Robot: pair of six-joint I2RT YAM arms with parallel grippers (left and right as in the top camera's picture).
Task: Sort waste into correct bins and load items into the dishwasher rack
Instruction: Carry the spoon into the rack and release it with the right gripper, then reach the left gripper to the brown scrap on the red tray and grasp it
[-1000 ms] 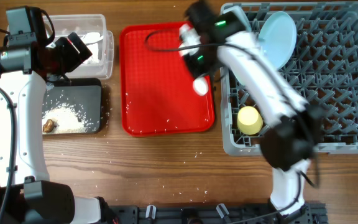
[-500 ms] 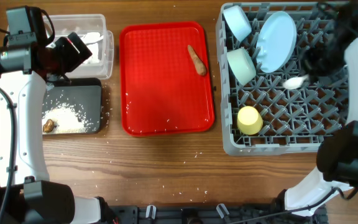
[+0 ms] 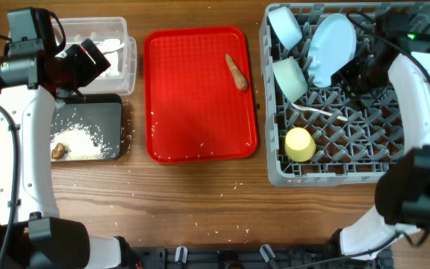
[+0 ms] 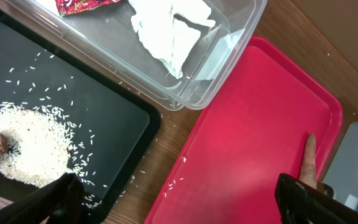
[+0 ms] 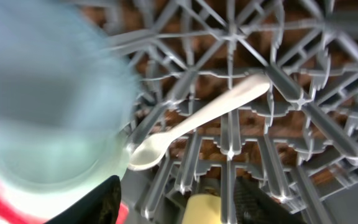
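So, the slim white plastic spoon (image 5: 197,121) is found lying flat across the grid base of the big square grey plastic dishwasher rack (image 3: 334,178). Its scoop is turned toward the pale green round bowl (image 3: 290,78), and the small yellow cup (image 3: 300,144) is just beside it. The right wrist view is smeared, so whether the scoop is actually touching that bowl can't be told.

The right gripper (image 5: 179,200) is hung above the spoon with jaws parted and nothing clamped between them.

The worry: a thin spoon laid flat on open grid could be tipped into a gap or wedged under a peg if it's nudged. The pale blue round plate (image 3: 333,48), propped on edge right next to the arm, could also be knocked flat when the arm is pulled out.

Further out, the brown carrot-like stick (image 3: 237,72) is sat on the flat red plastic tray (image 3: 192,112), not yet binned. It could be rolled away by a sloppy pinch. The left gripper (image 4: 179,202) is spread wide and empty by the clear plastic rectangular tub (image 4: 229,56).
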